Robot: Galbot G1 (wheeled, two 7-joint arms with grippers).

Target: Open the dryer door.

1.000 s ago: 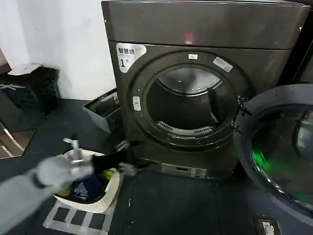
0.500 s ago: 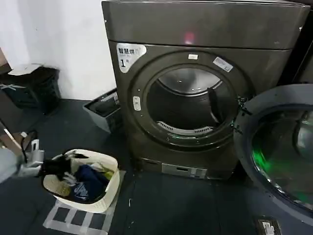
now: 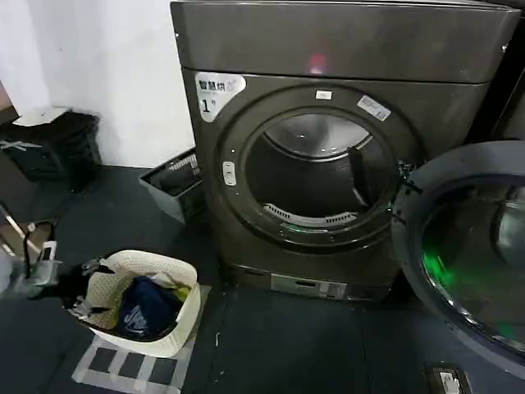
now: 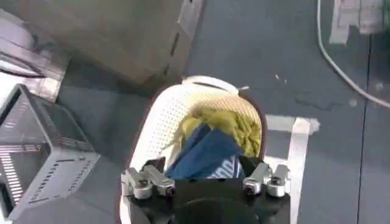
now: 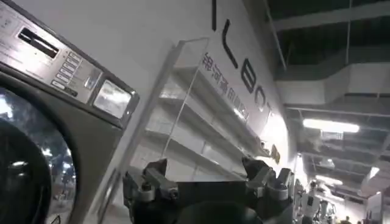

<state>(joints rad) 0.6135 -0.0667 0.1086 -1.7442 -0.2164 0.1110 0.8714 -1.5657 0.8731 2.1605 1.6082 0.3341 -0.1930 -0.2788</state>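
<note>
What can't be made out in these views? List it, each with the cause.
- Head view: the dryer door is cut off by the right and bottom edges, so its far rim is unseen.
- Head view: the drum of the dryer is in shadow, so its contents are unclear.
- Left wrist view: the left gripper covers the laundry basket's near rim.
- Right wrist view: the machine beyond the right gripper is cut off, so the rest of it is unseen.
</note>
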